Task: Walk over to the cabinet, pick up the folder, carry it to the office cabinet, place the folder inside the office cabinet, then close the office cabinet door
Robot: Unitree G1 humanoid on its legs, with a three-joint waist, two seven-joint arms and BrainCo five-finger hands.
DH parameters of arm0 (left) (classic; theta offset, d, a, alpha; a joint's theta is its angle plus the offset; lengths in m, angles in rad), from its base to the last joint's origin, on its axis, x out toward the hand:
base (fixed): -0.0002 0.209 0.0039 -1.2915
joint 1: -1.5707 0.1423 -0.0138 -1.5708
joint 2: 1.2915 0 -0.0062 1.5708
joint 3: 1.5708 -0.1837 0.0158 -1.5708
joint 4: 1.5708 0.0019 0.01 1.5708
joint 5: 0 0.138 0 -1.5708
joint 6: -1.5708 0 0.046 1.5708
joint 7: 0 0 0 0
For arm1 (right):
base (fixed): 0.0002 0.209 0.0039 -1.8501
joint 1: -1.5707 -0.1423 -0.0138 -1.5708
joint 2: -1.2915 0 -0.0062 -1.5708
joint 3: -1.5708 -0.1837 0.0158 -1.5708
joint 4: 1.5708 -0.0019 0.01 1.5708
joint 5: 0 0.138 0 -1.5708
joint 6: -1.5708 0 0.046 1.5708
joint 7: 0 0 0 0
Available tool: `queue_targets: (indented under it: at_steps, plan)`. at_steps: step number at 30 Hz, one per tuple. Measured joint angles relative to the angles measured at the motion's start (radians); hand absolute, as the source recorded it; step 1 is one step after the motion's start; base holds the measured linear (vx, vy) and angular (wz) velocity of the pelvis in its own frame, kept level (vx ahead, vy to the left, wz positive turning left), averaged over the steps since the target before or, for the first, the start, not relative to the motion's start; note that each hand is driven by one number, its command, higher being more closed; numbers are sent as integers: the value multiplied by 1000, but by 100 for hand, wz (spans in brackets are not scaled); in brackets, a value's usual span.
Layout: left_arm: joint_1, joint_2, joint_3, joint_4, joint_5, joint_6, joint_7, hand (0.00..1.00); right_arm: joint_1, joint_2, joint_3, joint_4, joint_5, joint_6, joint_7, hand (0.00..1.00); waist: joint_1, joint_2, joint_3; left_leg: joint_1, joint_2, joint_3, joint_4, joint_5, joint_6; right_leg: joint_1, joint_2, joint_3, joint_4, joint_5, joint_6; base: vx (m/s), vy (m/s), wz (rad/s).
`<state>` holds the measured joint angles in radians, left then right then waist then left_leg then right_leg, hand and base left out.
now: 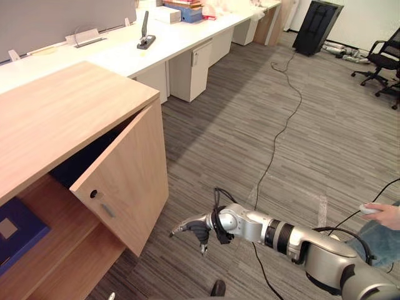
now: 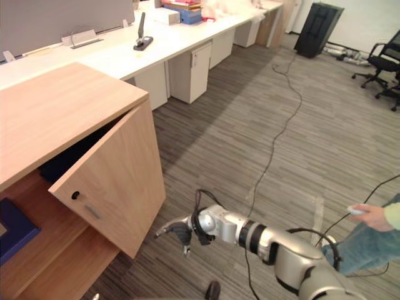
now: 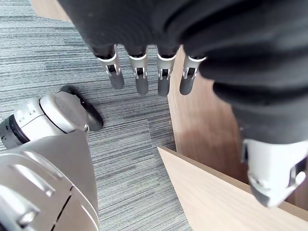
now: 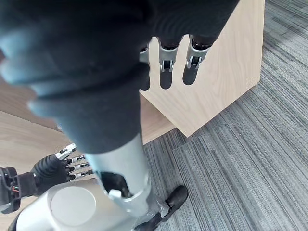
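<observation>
The wooden office cabinet point(image 1: 62, 112) stands at my left with its door point(image 1: 128, 181) swung partly outward. Inside, on the upper shelf at the far left, lies the dark blue folder point(image 1: 15, 232) with a pale label. My right hand point(image 1: 197, 230) hangs low just right of the door's bottom corner, open; its fingers point(image 4: 166, 72) point at the door's outer face and hold nothing. My left hand point(image 3: 140, 77) is open too, with straight fingers over the carpet beside the cabinet's wood, and it is also seen past my right arm point(image 4: 53, 168).
White desks point(image 1: 156, 44) with drawer units point(image 1: 190, 65) run along the back. A black stand point(image 1: 317, 26) and office chairs point(image 1: 384, 59) are at the far right. A person's hand point(image 1: 382, 215) with a small white device is at the right edge. A cable crosses the grey carpet point(image 1: 281, 125).
</observation>
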<state>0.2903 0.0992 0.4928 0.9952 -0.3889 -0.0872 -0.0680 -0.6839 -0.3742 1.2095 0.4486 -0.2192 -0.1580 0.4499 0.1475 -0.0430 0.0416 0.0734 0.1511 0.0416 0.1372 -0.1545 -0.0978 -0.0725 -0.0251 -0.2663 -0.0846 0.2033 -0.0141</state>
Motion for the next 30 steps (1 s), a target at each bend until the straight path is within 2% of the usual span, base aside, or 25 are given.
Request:
queue_targets:
  at_steps: [4,6,10,11,12,14,15,17,18,19,20,21,23,25,26,30]
  plan:
    - [-13,-3,20,19,5,2,-1,0,58,28,-3,19,-16,-1,5,0,4,-2,4,-2,-2,-1,8,-11,9,0,-3,2,0,0,4,-15,92,-2]
    - [-21,-13,24,19,5,2,-1,0,89,75,-17,107,-43,1,-1,0,11,0,11,-2,-2,-6,7,-11,7,0,-6,2,0,0,4,11,93,2]
    - [-59,-43,5,19,0,3,-1,0,167,215,-158,407,-122,22,-56,0,32,3,45,-5,-8,-55,7,-9,5,17,-16,-34,1,-9,11,27,75,30]
    - [-71,-58,-29,19,-1,3,-1,0,203,261,-253,549,-175,46,-109,0,34,13,53,-11,-23,-106,9,-10,8,35,-34,-79,6,-26,19,51,94,86]
    - [-76,-69,-45,19,-2,3,-1,0,213,274,-297,606,-191,54,-125,0,34,17,55,-19,-30,-134,14,-12,11,37,-47,-100,24,-41,26,64,153,121]
    - [-92,-89,-83,18,-2,1,-1,0,270,281,-485,743,-238,97,-220,0,32,46,86,-32,-74,-246,38,-7,33,19,-122,-159,207,-147,72,75,191,140]
    - [-91,-88,-91,20,0,1,-1,0,296,279,-548,761,-238,103,-238,0,26,50,88,-35,-89,-282,41,-6,40,10,-144,-144,270,-165,69,89,162,151]
    - [-101,-81,-131,31,6,1,1,0,368,269,-757,793,-233,125,-295,0,6,71,101,-43,-121,-407,48,4,59,-30,-185,2,445,-178,65,89,132,180]
    - [-109,-65,-166,33,9,-1,3,0,410,281,-885,814,-205,139,-337,0,-3,75,109,-60,-138,-489,64,17,54,-71,-181,137,532,-236,70,132,24,246]
    - [-119,-46,-174,33,9,2,10,0,463,296,-1022,828,-151,153,-377,0,-6,53,100,-95,-170,-575,79,31,40,-67,-158,263,499,-301,96,125,-69,218]
    - [-123,-43,-174,33,9,2,12,0,477,302,-1071,836,-137,161,-390,0,-7,45,96,-105,-184,-604,82,33,37,-60,-153,290,468,-305,104,166,-167,199]
    - [-131,-44,-173,33,10,4,18,0,515,304,-1134,845,-78,176,-425,0,-8,28,92,-119,-218,-651,100,33,33,-23,-163,293,398,-319,120,113,-155,125]
    - [-132,-65,-151,25,26,5,21,0,559,307,-1237,843,-23,180,-460,0,-7,36,84,-130,-228,-678,105,36,24,40,-180,234,326,-345,159,211,-243,95]
    - [-120,-84,-125,26,40,7,23,0,606,312,-1358,818,45,185,-490,0,-26,56,65,-137,-193,-689,86,41,12,67,-157,182,287,-343,158,185,-234,55]
    - [-121,-87,-120,26,39,6,23,0,614,315,-1394,813,67,185,-495,0,-28,57,62,-135,-182,-689,77,44,9,72,-149,175,279,-341,155,98,-179,30]
    - [-120,-78,-113,36,39,6,23,0,674,323,-1517,800,214,169,-510,0,-47,39,42,-127,-138,-690,38,57,-14,98,-110,148,238,-332,140,48,-153,14]
